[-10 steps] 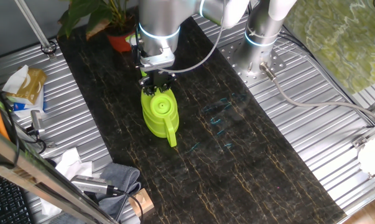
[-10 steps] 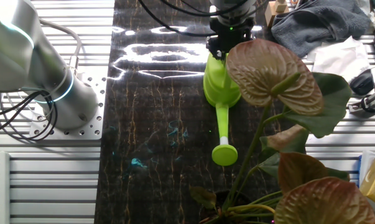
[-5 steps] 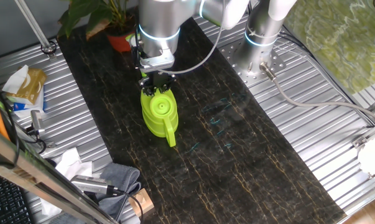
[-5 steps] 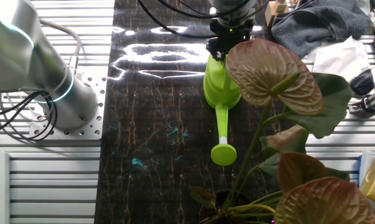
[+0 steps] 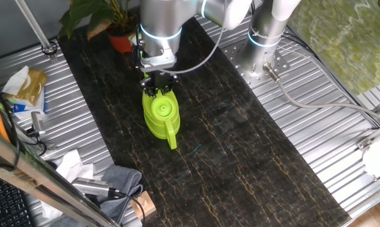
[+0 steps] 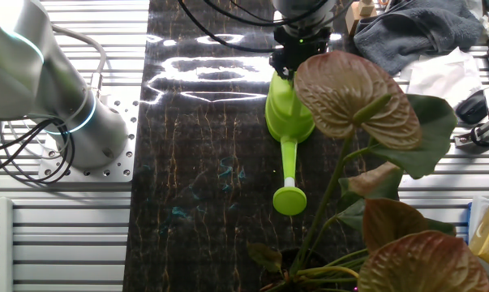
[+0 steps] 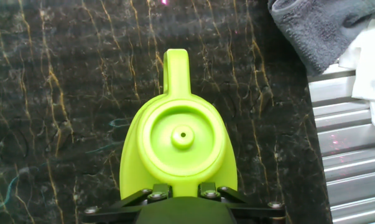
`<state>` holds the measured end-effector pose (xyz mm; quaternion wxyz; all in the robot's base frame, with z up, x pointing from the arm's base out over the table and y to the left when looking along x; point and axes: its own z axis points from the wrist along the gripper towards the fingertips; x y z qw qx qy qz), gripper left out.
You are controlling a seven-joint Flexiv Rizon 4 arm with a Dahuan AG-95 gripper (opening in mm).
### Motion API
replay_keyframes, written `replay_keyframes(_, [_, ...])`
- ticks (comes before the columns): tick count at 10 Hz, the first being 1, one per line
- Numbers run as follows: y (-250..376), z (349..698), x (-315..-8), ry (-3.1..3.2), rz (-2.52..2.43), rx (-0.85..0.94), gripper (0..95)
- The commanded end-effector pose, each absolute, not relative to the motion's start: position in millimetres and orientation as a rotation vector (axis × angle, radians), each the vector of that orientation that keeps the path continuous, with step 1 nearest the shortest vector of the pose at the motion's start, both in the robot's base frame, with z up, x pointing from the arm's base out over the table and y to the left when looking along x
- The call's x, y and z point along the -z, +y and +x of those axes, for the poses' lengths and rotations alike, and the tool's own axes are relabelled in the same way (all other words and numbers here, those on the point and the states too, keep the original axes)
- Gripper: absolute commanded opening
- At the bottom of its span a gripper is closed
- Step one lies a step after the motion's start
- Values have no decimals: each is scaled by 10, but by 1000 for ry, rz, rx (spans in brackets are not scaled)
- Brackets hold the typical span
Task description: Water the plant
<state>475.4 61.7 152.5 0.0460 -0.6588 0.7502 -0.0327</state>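
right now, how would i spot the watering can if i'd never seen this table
Find the dark marbled mat running down the table's middle. Directly under the gripper stands the watering can: the only lime-green thing there, with a long spout ending in a round rose.

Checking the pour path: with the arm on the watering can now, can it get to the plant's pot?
Probably yes. The gripper sits at the watering can's spout side, and the plant in its orange-red pot stands just beyond on the same dark mat, nothing between; only overhanging leaves crowd the approach.
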Motion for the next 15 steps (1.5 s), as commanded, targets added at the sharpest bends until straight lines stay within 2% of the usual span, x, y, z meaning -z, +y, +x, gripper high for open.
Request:
replay_keyframes(1, [620, 4755, -1524, 2286, -2012, 87, 760])
replay_keyframes(2, [621, 4753, -1541, 2290, -2006, 81, 950])
replay_keyframes(4, [625, 4745, -1613, 2304, -1984, 62, 950])
replay_keyframes(6, [654, 4715, -1848, 2345, -1956, 67, 950])
replay_keyframes(7, [662, 4685, -1959, 2375, -1939, 91, 760])
replay_keyframes(8, [674, 4651, -2068, 2398, -1922, 103, 760])
replay_keyframes(15, [674, 4651, -2068, 2398, -1922, 103, 760])
